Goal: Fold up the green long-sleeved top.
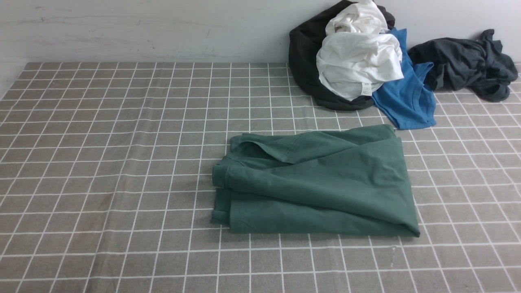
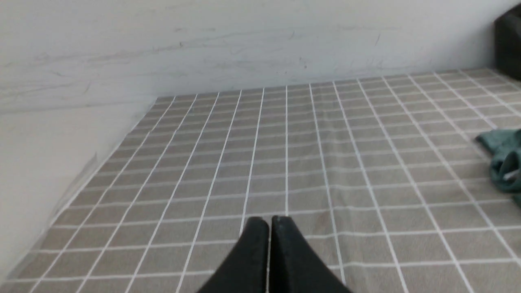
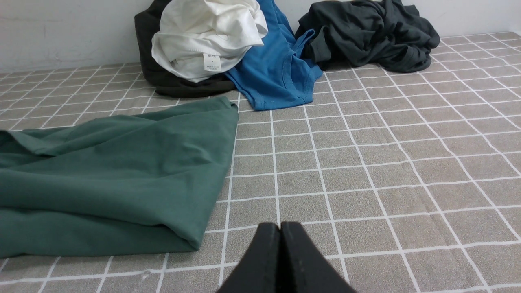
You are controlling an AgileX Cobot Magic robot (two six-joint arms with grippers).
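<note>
Checked tablecloth (image 1: 122, 183) fills the near edge of the front view, with neither arm showing. Taking the white garment (image 1: 358, 65) on the heap at the wall as landmark, the green long-sleeved top (image 1: 317, 183) lies on the camera side of it and a little toward the robot's left, already gathered into a rough folded slab. Its long axis runs across the table, its bunched layered edges on the side away from the blue shirt (image 1: 407, 97). A dark grey garment (image 1: 468, 65) lies beside the heap on the robot's right.

Left wrist view: the left gripper (image 2: 269, 221) has its jaws pressed together, pinching nothing, over bare cloth. Only a bunched green corner of the top shows at the picture's edge, well apart from the tips.

Right wrist view: the right gripper (image 3: 280, 228) is likewise closed and empty. The top's near folded corner lies just beside the tips, toward the robot's left, with the white garment beyond it. By my reading, the right arm is the nearer one for any further tidying.

Only the front view shows the whole outline; only the wrist views show the grippers.
</note>
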